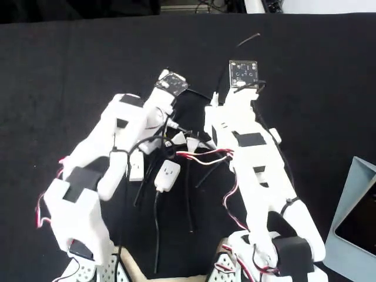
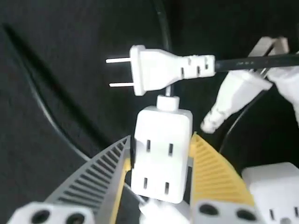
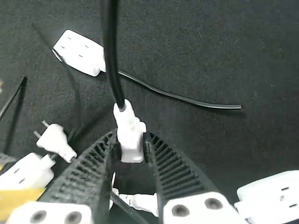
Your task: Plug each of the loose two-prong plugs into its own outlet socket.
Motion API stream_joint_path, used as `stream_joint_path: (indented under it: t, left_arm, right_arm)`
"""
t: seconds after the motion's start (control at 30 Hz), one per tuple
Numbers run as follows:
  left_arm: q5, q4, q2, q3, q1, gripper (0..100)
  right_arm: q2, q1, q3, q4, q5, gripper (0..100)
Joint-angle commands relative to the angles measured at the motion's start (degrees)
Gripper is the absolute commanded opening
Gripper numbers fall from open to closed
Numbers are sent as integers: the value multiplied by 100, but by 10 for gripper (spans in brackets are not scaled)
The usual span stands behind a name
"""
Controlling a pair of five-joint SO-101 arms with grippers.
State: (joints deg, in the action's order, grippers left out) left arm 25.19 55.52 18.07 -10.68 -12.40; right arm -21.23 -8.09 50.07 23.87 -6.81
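Note:
My left gripper (image 2: 161, 140), one finger grey and one yellow, is shut on a white outlet block (image 2: 161, 158) whose slots face the camera. Just past the block's far end lies a white two-prong plug (image 2: 156, 70) on a black cord, prongs bare and touching nothing. My right gripper (image 3: 131, 136) has black fingers shut on the body of another white plug (image 3: 130, 135). That plug's cord runs up toward the camera and its prongs are hidden. The bare-pronged plug (image 3: 53, 140) lies beside the held outlet block (image 3: 23, 175). Both arms meet mid-table (image 1: 185, 138).
More white outlet blocks lie on the black cloth (image 1: 166, 175) (image 1: 136, 164) (image 3: 79, 58) (image 3: 273, 196). Black cords (image 1: 157, 223) trail toward the front edge. A grey-blue box (image 1: 355, 205) stands at the right edge. The far side of the cloth is bare.

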Motion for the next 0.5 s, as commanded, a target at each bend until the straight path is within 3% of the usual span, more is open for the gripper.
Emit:
stream_joint_path:
  t: [0.0,0.23,0.37,0.47]
  left_arm:
    - [782,9,510,752,198,124]
    - [1705,9,607,1103,286,123]
    - [1618,316,554,1174,303,235]
    - [1125,809,176,1411,462,259]
  right_arm:
    - [-13,44,-198,-114,-70,11]
    - [-13,44,-198,-114,-70,11]
    - [-13,44,-198,-97,-70,11]
    - [-13,44,-198,-79,-62,11]
